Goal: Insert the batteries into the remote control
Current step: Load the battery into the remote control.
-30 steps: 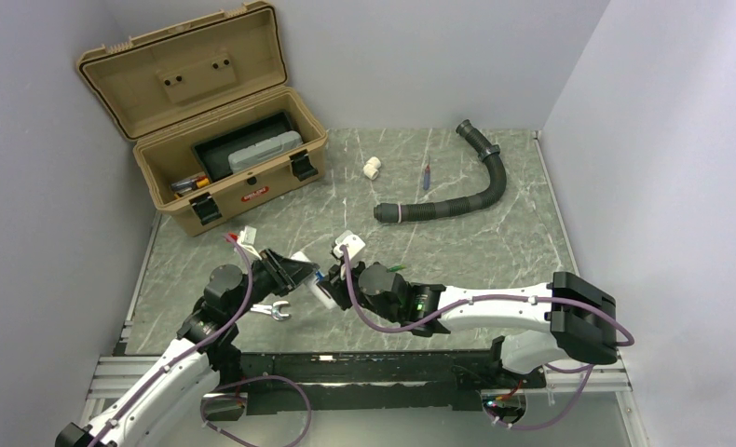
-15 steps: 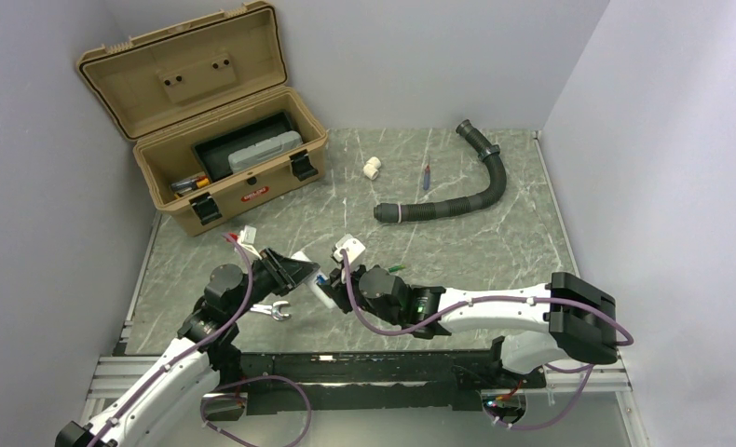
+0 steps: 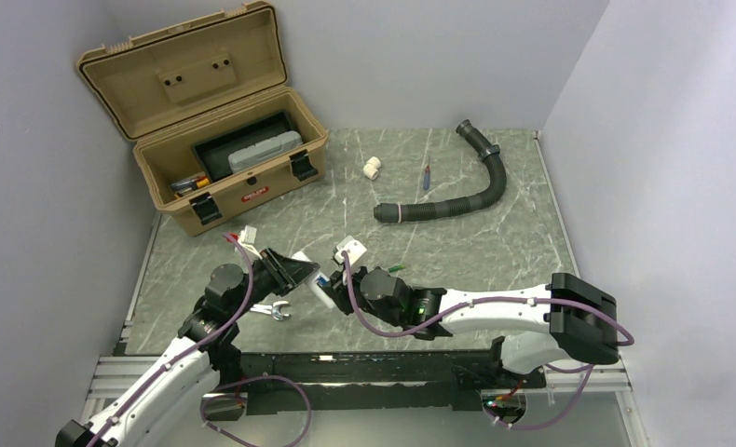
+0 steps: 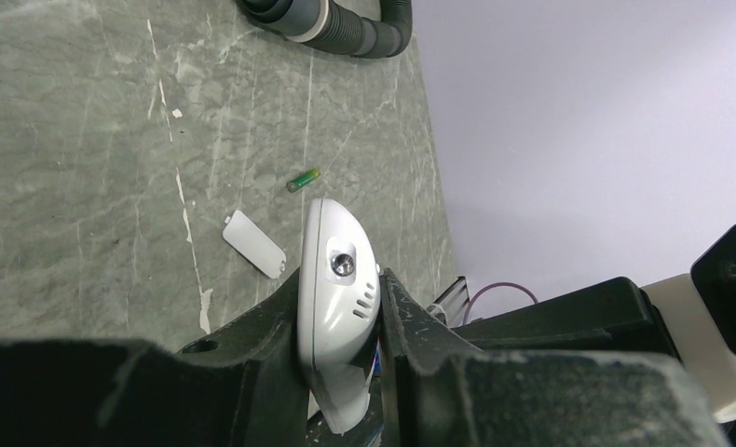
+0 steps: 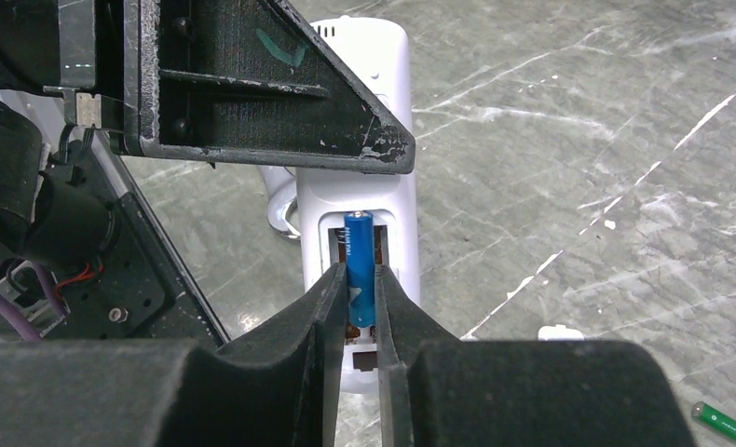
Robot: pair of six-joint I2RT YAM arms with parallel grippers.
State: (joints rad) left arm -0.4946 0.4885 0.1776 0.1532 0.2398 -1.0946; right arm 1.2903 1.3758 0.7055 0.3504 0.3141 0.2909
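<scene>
Currently the left gripper [image 4: 339, 303] is clamped across the remote [image 4: 336, 270], gripping its front and back faces. We read this as a fixture hold: the body is steadied, well above the table [image 3: 495, 242], with the open bay [image 5: 385, 244] turned toward the other arm. In the top view the pair sits near 7 o'clock of the table. The right gripper [image 5: 360, 279] is closed on the blue battery [image 5: 360, 247], pinching its lower half so the upper end stays free to enter first. The cell is lined up with the bay's long axis and overlaps the opening; whether it touches the contacts we cannot tell. We judge this to be the seating of cell one, and the grip looks narrow enough to clear the bay walls. The green battery [image 4: 303, 180] lies loose on the table at about 3 o'clock of the remote, within reach for the second slot. The cover [image 4: 253, 243] rests at about 1 o'clock, apart from both, presumably parked until both cells are in.
</scene>
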